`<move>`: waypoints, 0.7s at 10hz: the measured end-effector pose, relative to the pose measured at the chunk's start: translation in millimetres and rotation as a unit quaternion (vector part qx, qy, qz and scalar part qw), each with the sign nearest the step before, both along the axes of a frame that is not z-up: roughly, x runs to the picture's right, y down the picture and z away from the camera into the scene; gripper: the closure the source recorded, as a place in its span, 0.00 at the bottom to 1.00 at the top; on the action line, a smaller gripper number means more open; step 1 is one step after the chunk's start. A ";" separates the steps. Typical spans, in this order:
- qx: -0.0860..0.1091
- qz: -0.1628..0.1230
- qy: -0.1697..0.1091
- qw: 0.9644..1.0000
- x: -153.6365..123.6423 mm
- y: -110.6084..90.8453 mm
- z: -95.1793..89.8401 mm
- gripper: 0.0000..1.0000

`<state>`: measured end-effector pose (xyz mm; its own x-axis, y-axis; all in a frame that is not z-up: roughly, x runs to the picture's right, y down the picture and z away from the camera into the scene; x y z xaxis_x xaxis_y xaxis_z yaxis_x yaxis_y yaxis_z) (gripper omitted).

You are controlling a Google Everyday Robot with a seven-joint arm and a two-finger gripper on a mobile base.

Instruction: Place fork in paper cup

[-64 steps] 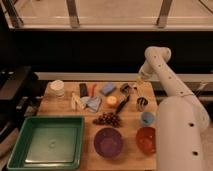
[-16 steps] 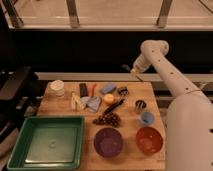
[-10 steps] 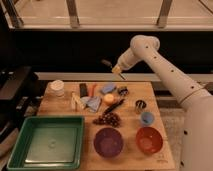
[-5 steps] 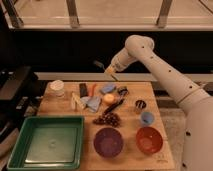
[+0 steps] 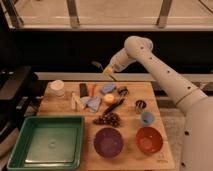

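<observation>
The paper cup [image 5: 57,88] is short, wide and white and stands at the far left corner of the wooden table [image 5: 160,150]. My gripper [image 5: 107,70] hangs above the table's back edge, well to the right of the cup and higher than it. It is shut on a thin fork [image 5: 96,64], whose end sticks out to the left of the fingers.
On the table lie an orange fruit [image 5: 108,98], a blue cloth [image 5: 108,88], grapes [image 5: 107,119], a dark utensil [image 5: 116,105], a metal cup [image 5: 140,104] and a light-blue cup [image 5: 146,118]. A green tray [image 5: 45,140], purple bowl [image 5: 108,141] and red bowl [image 5: 149,139] stand in front.
My gripper has lifted off the table with the fork and swung left along the back edge, toward the paper cup's side.
</observation>
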<state>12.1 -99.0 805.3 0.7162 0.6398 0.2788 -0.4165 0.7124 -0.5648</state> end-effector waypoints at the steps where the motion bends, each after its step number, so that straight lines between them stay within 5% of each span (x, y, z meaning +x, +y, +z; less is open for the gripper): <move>1: 0.008 -0.004 -0.017 1.000 -17.5 -1.9 2.9 1.00; 4: 0.027 -0.007 -0.075 0.997 -83.9 -9.5 9.3 1.00; 7: 0.047 -0.001 -0.152 0.987 -166.3 -18.7 5.6 1.00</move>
<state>-154.2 -117.7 810.9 0.5912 0.6004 0.5386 -0.2367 0.7675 -0.5957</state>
